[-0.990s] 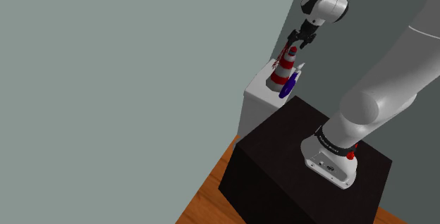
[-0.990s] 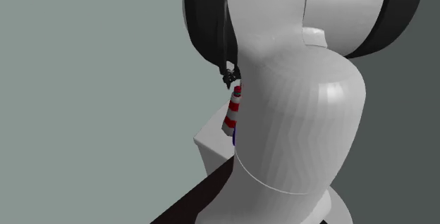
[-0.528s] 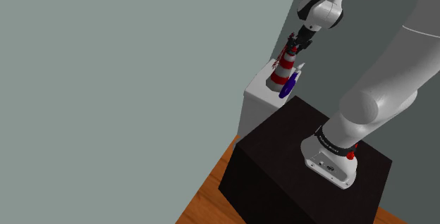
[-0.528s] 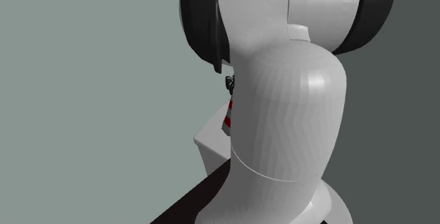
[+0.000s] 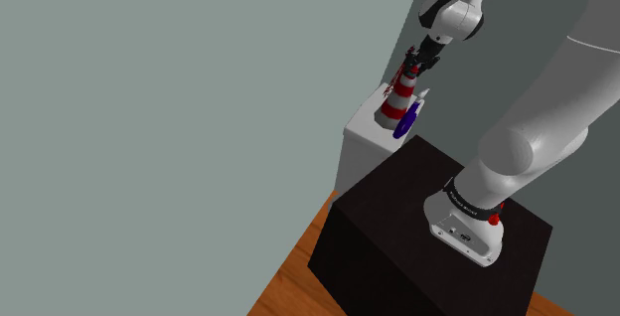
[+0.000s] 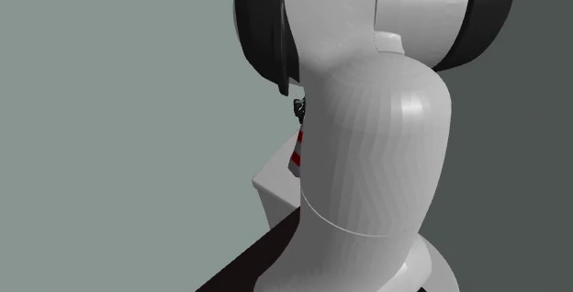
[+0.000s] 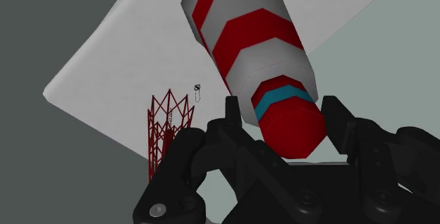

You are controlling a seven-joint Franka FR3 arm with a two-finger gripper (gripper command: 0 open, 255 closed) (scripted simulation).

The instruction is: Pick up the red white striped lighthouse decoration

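Note:
The red and white striped lighthouse [image 5: 400,100] stands upright on a small white table [image 5: 360,131] against the wall. My black gripper [image 5: 416,66] comes down on its top and is still open around it. In the wrist view both fingers [image 7: 236,119] stand open on either side of the dark red cap with a teal band at the top of the lighthouse [image 7: 248,43], with the gripper [image 7: 289,127] centred on the cap. In the second exterior view the arm hides most of the lighthouse [image 6: 297,157]; a striped sliver shows below the gripper [image 6: 297,108].
A blue object [image 5: 407,120] leans next to the lighthouse's base. A thin red lattice tower [image 7: 167,127] stands on the white table [image 7: 106,71] close by. The black stand [image 5: 397,230] sits below on a wooden floor [image 5: 298,274]. Grey walls enclose the corner.
A second ago the fingers stood open around the lighthouse's top; they then dropped slightly around it, still open. Nothing has moved in the last half second.

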